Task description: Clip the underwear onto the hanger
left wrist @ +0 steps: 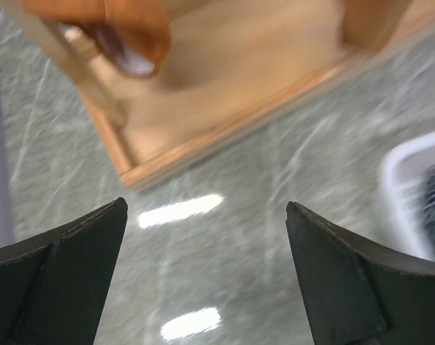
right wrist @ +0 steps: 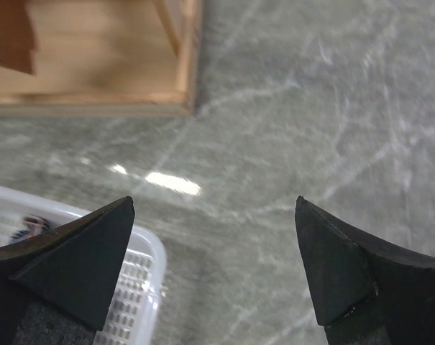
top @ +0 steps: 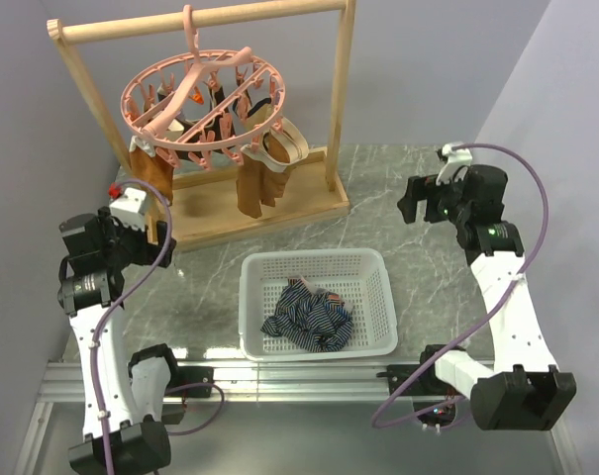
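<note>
My own black fingers fill the bottom of each wrist view, the left gripper [left wrist: 205, 208] spread wide with nothing between its pads, and the right gripper [right wrist: 213, 203] just as wide and just as bare, both hanging over the grey marbled table [top: 398, 198]. Beyond them stands the tall pale wooden rack frame [top: 339, 119] at the far left, and nearer my bases, between my two arms, sits the white slotted plastic basket [top: 254, 297]. From the rack's top bar hangs the round pink plastic ring hanger [top: 146, 84] with its many small clips, some already holding brown and tan garments [top: 251, 188]. The dark navy striped cloth underwear [top: 309, 319] lies crumpled on the basket floor, a little left of centre, touching no finger. It is a loose heap, a little wider across than deep, so I read no clean long axis to line my jaws with. From my left fingers it lies to the right and back toward my base; from my right fingers it lies to the left and back toward my base. I judge the right gripper the nearer of the two to the cloth, while the left sits just below the hanger, so the pick looks like the right's to make, reaching down and inward over the basket wall
</note>
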